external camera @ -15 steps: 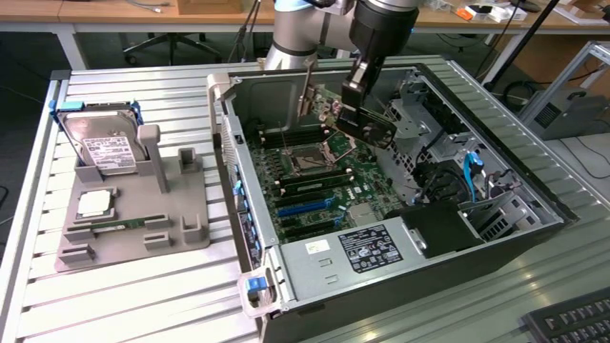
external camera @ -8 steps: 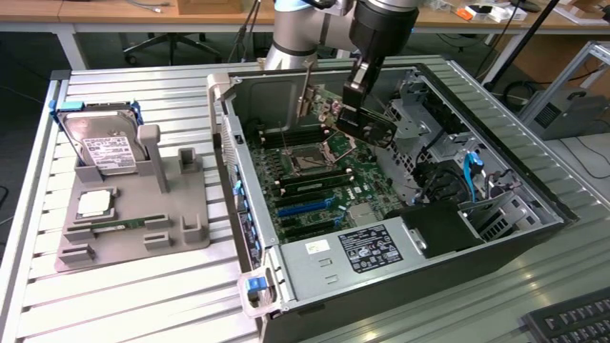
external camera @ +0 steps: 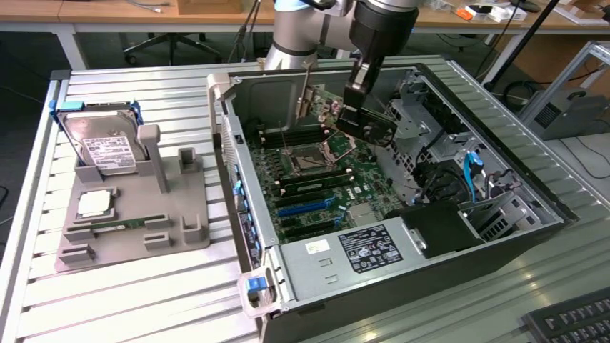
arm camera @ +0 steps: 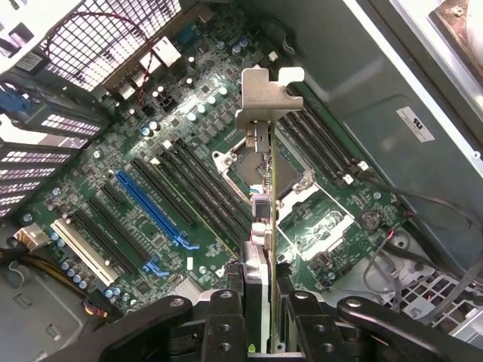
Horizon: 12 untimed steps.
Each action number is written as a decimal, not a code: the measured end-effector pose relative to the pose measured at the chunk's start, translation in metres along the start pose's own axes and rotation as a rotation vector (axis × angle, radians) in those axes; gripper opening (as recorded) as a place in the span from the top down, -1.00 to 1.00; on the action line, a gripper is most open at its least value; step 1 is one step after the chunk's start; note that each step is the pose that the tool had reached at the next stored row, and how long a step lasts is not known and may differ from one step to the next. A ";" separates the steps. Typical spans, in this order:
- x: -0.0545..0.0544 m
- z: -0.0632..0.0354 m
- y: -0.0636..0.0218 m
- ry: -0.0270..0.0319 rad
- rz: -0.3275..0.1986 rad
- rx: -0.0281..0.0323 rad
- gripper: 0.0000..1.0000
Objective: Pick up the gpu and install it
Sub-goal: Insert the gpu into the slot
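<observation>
Gpu (arm camera: 260, 204) edge-on in claw (arm camera: 260, 317), above mobo (arm camera: 151, 188), inside PC case (external camera: 533, 193)

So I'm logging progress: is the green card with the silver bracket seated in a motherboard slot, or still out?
Out. The green card with the silver bracket hangs edge-on in the gripper, above the motherboard.

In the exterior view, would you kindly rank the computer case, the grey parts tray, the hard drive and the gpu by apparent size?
1. Computer case
2. Grey parts tray
3. Hard drive and gpu: look alike, and the gpu is tilted, so unranked.
</observation>
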State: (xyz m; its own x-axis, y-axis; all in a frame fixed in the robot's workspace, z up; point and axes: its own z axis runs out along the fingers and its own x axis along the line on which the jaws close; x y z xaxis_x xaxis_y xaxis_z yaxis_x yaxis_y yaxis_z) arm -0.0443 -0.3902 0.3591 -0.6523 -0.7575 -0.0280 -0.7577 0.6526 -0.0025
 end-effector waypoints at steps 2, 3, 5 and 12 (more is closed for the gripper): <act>0.000 0.0000 0.0000 0.0000 -0.012 -0.0003 0.47; 0.000 0.0001 0.0000 -0.0001 -0.020 -0.0005 0.47; 0.000 0.0002 0.0000 -0.0001 -0.031 -0.0009 0.47; 0.000 0.0004 0.0000 -0.0002 -0.068 -0.0019 0.47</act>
State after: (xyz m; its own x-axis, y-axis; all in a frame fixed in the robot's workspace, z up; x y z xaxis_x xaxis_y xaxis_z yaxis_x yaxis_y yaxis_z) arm -0.0443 -0.3903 0.3586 -0.5995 -0.7999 -0.0280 -0.8002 0.5998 -0.0025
